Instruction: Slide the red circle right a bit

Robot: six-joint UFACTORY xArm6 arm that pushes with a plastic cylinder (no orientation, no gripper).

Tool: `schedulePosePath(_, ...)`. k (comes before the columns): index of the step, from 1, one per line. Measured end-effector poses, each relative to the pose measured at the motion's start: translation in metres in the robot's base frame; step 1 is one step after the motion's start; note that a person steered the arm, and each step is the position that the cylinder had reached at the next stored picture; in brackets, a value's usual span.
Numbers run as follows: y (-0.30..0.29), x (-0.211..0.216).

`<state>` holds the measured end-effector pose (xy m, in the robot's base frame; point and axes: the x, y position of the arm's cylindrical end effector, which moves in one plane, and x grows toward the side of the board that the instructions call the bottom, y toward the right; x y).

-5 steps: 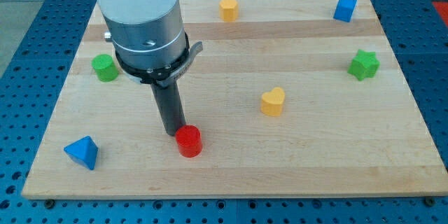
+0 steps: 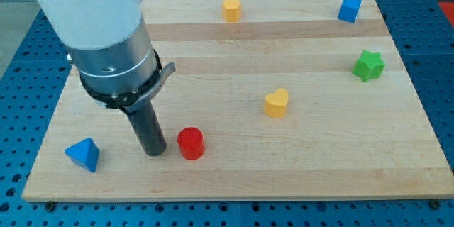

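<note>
The red circle (image 2: 191,143), a short red cylinder, stands on the wooden board (image 2: 234,177) near the view's bottom, left of centre. My tip (image 2: 154,152) rests on the board just to the view's left of the red circle, at about the same height in the view, with a small gap between them. The rod rises from the tip into the large grey and white arm body at the view's upper left.
A blue triangle (image 2: 83,154) lies at the view's bottom left. A yellow heart (image 2: 277,103) sits right of centre. A yellow block (image 2: 231,8) and a blue cube (image 2: 349,8) are near the top edge. A green star (image 2: 369,65) is at the right.
My tip has moved to the view's left and slightly down, away from the red circle's upper left. The arm now hides the green block at the left. The red circle has not moved.
</note>
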<state>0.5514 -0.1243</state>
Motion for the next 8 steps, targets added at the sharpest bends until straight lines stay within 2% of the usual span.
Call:
schedulePosePath(6, 0.09, 0.004)
schedulePosePath(8, 0.09, 0.004)
